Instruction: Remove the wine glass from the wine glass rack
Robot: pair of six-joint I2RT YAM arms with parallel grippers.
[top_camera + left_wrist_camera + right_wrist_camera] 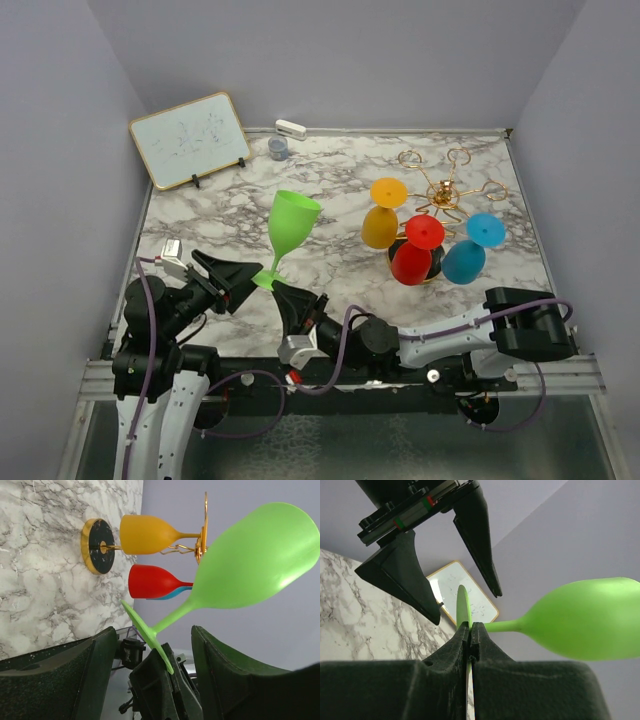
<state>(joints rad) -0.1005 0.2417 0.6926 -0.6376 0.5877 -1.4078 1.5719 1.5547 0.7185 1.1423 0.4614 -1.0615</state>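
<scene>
Surveying big to small: the desk point(340, 180) is marble, walled on the left, back and right. A whiteboard point(190, 140) leans at the far-left corner. The wine glass rack point(441, 192) stands far right with yellow point(381, 225), red point(413, 258) and blue point(466, 258) glasses hanging bowl-down from its arms.

The green wine glass point(293, 222) is off the rack. It is held in the air over the near-left desk, bowl up and slightly tilted, well apart from the rack.

- Right jaws: clenched on the rim of the glass's foot point(462, 605).
- Left jaws: spread wide, one either side of the foot, no contact visible.

Handling (est.): matte body, prob. plastic, so light, stiff and not very slippery. It is top-heavy when pinched by the thin foot disc and may pivot in the grip. Pref. hold: the stem point(172, 617), just below the bowl.

Clearance: open marble lies between glass and rack, approx. mid-desk. The near desk edge sits directly below the arms, so keep set-down fwd of it. A small grey cup point(278, 148) sits by the back wall.
</scene>
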